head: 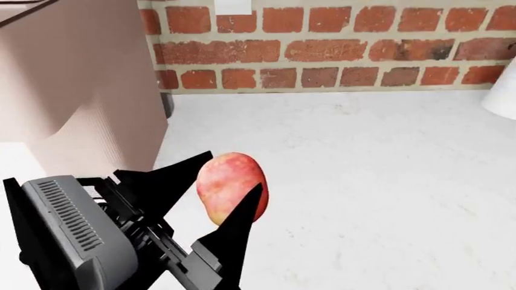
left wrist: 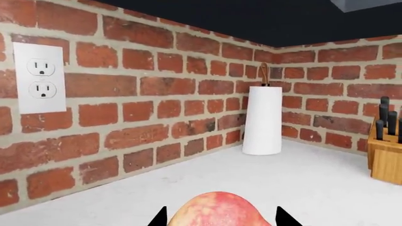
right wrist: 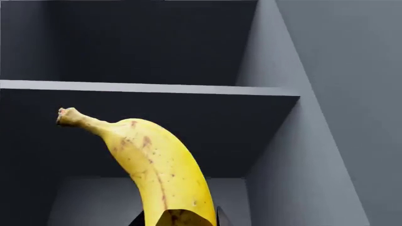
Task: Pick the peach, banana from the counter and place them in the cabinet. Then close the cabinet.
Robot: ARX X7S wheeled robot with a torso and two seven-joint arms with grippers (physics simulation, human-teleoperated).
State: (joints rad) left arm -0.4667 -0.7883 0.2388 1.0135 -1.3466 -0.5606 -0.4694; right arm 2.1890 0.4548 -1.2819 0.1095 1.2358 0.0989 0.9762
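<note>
Red-pink peach [head: 228,184] clamped between left black fingers [head: 241,220] above white surface [head: 379,181], yellow banana [right wrist: 154,167] gripped by right fingers [right wrist: 217,217], inside dark cabinet [right wrist: 301,141], below shelf [right wrist: 148,88].

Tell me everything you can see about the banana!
The banana is yellow and curved, with small brown speckles and a paler, knobby stem end pointing up and away. Its skin looks smooth and unpeeled. Its lower end sits in the right hand, whose dark fingers close against it at the picture's bottom edge. It is held up in front of dark grey cabinet shelves, touching neither the shelf nor the cabinet walls as far as the right wrist view shows.
</note>
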